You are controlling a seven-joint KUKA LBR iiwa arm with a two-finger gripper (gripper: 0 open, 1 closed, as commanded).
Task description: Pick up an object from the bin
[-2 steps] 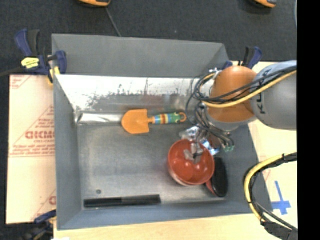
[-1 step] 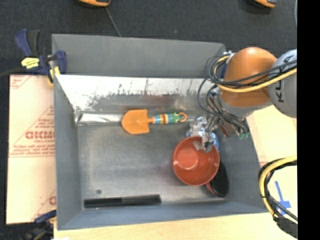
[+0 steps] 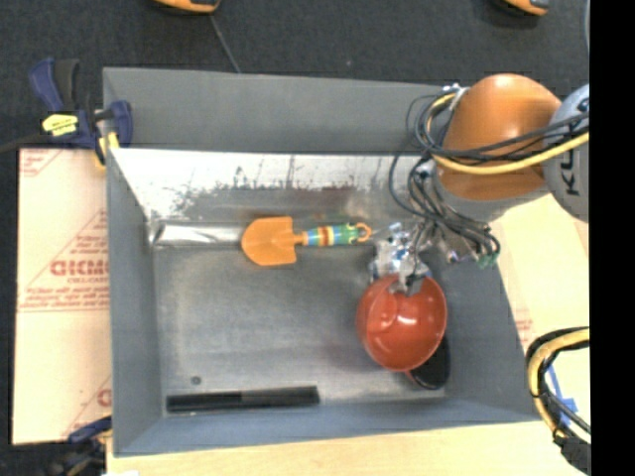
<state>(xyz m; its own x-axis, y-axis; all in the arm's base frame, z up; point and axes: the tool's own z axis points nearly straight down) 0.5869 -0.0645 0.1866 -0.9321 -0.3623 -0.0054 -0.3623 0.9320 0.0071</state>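
My gripper (image 3: 400,258) hangs at the right side of the bin, right at the far rim of a red round bowl (image 3: 402,325). The bowl lies tilted, its hollow facing up and toward the gripper. Whether the gripper touches the rim I cannot tell. An orange toy shovel (image 3: 270,241) with a striped, many-coloured handle lies just left of the gripper, along the bin's far wall. A black rounded thing (image 3: 433,373) peeks out from under the bowl's near right edge.
A long black stick (image 3: 243,399) lies along the bin's near wall at the left. The arm with its orange cover and cables stands over the bin's far right corner.
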